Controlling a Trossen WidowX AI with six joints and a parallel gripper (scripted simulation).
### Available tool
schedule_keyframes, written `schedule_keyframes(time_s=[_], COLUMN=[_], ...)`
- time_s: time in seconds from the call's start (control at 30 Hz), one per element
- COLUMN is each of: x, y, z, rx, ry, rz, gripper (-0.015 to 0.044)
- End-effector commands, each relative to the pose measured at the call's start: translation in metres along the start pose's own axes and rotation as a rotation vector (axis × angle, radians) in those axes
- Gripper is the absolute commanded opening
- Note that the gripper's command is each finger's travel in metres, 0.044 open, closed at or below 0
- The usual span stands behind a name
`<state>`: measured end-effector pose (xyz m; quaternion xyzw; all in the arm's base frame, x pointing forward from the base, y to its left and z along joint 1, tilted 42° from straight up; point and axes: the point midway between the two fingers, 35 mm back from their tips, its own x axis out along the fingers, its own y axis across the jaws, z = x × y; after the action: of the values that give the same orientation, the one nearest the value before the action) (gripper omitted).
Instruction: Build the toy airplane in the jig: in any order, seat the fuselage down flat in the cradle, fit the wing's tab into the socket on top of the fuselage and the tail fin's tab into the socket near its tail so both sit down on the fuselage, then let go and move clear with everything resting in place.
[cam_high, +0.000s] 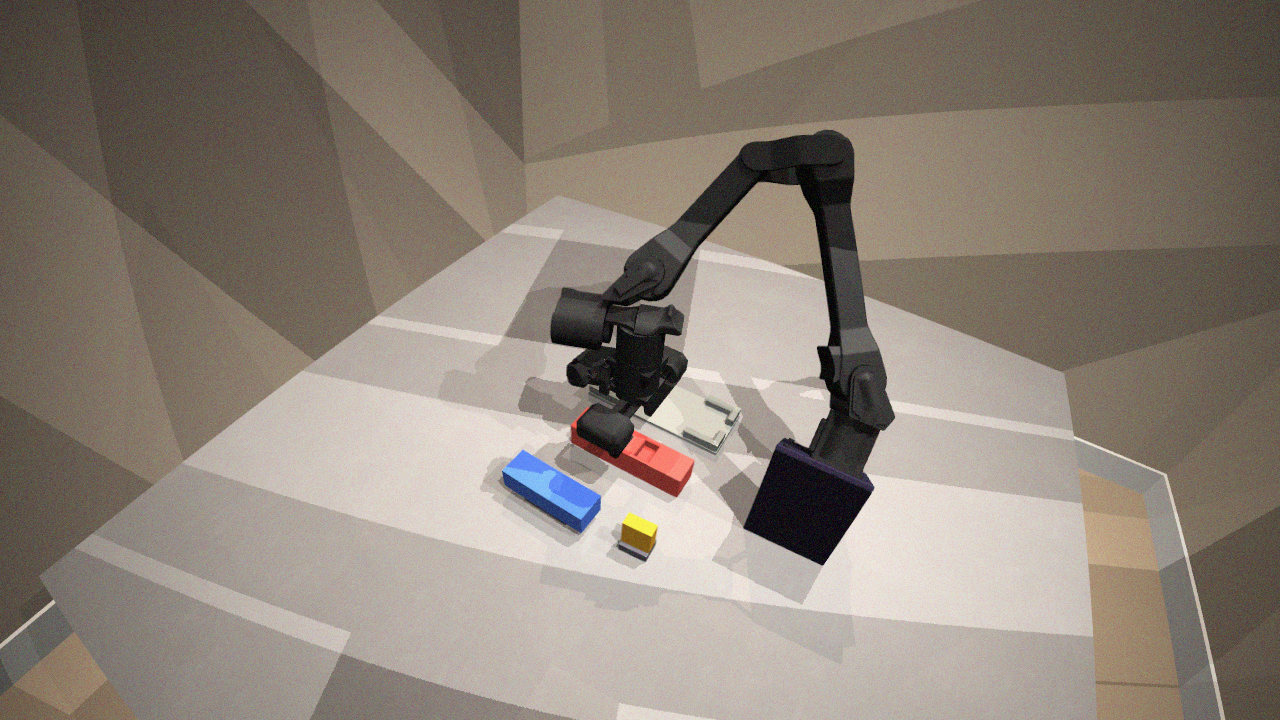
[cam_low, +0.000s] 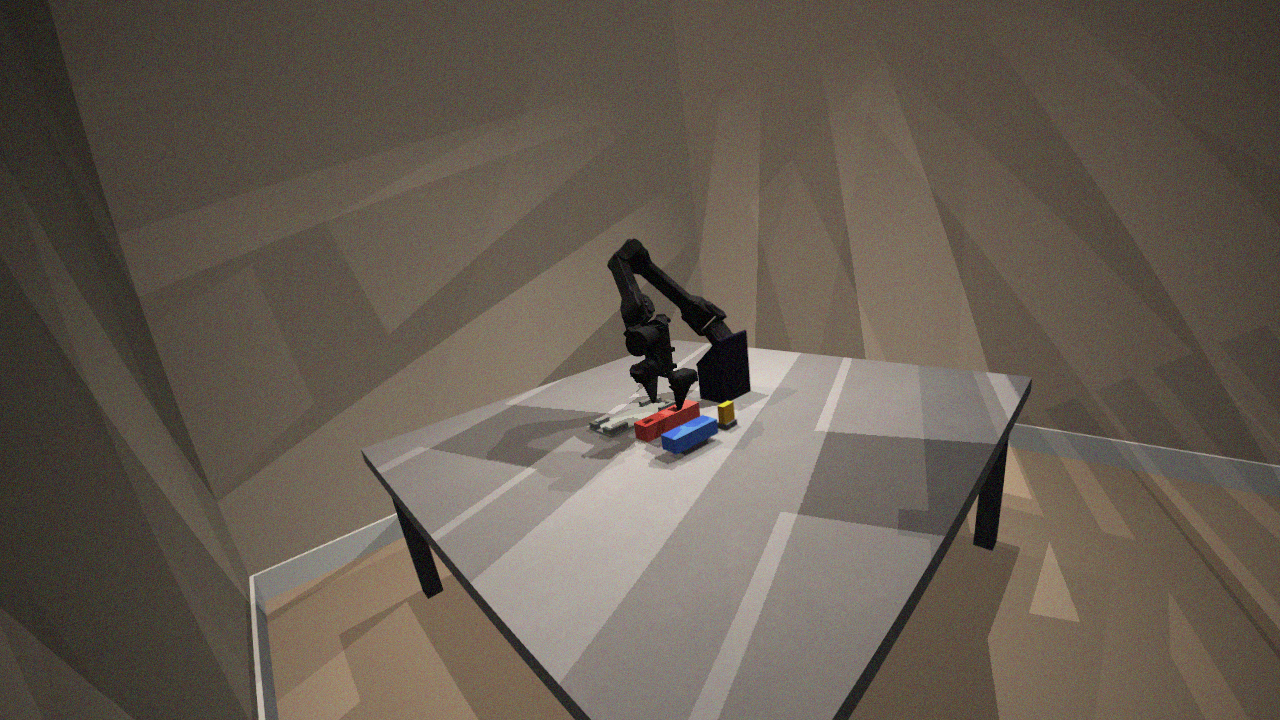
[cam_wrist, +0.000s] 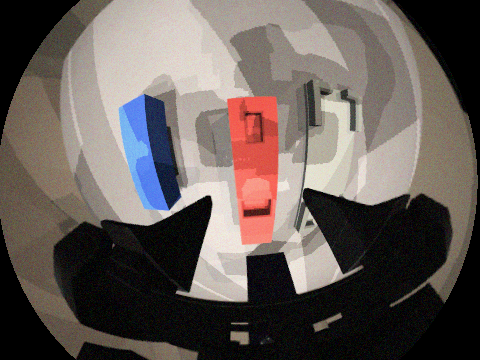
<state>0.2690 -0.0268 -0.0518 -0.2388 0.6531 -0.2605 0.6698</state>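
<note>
The red fuselage (cam_high: 666, 460) (cam_low: 666, 421) (cam_wrist: 256, 167) lies on the table beside the pale jig (cam_high: 675, 415) (cam_low: 613, 426) (cam_wrist: 327, 155), its two sockets facing up. My gripper (cam_high: 632, 431) (cam_low: 666, 404) (cam_wrist: 259, 196) is open and empty, pointing down low over the fuselage. In the wrist view its fingertips stand to either side of the fuselage. The blue wing (cam_high: 550, 490) (cam_low: 689, 436) (cam_wrist: 136, 150) lies on the fuselage's other side; its tab is hidden. The yellow tail fin (cam_high: 639, 531) (cam_low: 725, 412) stands upright on a dark base, outside the wrist view.
The arm's dark base (cam_high: 808, 503) (cam_low: 725, 367) stands on the table (cam_high: 447, 573) (cam_low: 626, 537) beyond the fuselage's end. The jig's raised corner walls lie close to the fuselage, and the arm hides part of the jig in the top view.
</note>
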Motion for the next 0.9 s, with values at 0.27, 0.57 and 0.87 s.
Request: schedule_keyframes(time_s=[0.27,0.57,0.87], x=[0.019,0.034,0.047], y=[0.0,0.0,-0.001], z=[0.0,-0.001,-0.002], rx=[-0.006,-0.006,-0.006], ry=[0.001,0.001,0.001], rz=[-0.004,-0.005,-0.007], gripper=[0.044,0.044,0.044])
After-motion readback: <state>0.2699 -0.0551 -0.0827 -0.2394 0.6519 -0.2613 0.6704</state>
